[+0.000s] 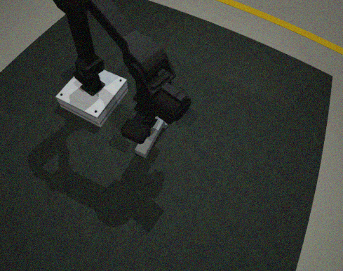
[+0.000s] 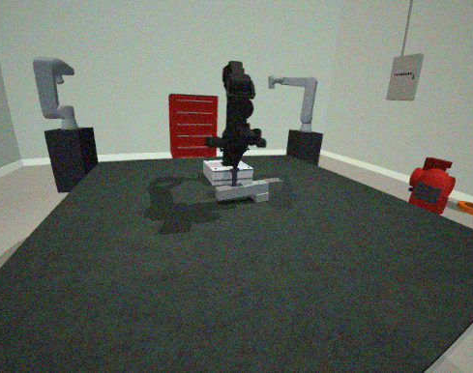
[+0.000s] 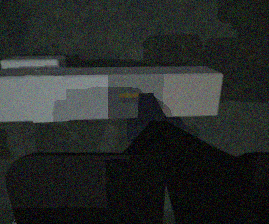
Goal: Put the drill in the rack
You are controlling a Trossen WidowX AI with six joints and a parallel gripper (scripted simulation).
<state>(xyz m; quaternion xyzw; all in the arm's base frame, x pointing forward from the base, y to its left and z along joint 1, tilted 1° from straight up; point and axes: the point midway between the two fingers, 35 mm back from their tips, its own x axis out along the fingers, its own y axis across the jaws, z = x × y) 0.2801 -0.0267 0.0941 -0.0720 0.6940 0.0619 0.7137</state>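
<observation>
A long light-grey block (image 1: pixel 147 144) (image 2: pixel 241 189) (image 3: pixel 190 92) lies on the dark mat just in front of my arm's white base (image 1: pixel 111 88) (image 2: pixel 215 169). In the wrist view its middle section is darker and carries a small yellow key (image 3: pixel 128 94) at the top. My gripper (image 3: pixel 157 129) (image 2: pixel 234 180) is shut with nothing between its fingers. Its tip points down at the block's middle, right beside the key. I cannot make out the drill in this dim light. A smaller grey piece (image 3: pixel 30 63) shows behind the block's left end.
A red cabinet (image 2: pixel 192 126) stands at the back wall. Two grey arms on black pedestals (image 2: pixel 71 157) (image 2: pixel 304 145) stand at the mat's far corners. A red machine (image 2: pixel 431 188) and an orange ring (image 2: pixel 472 208) lie off the mat at the right.
</observation>
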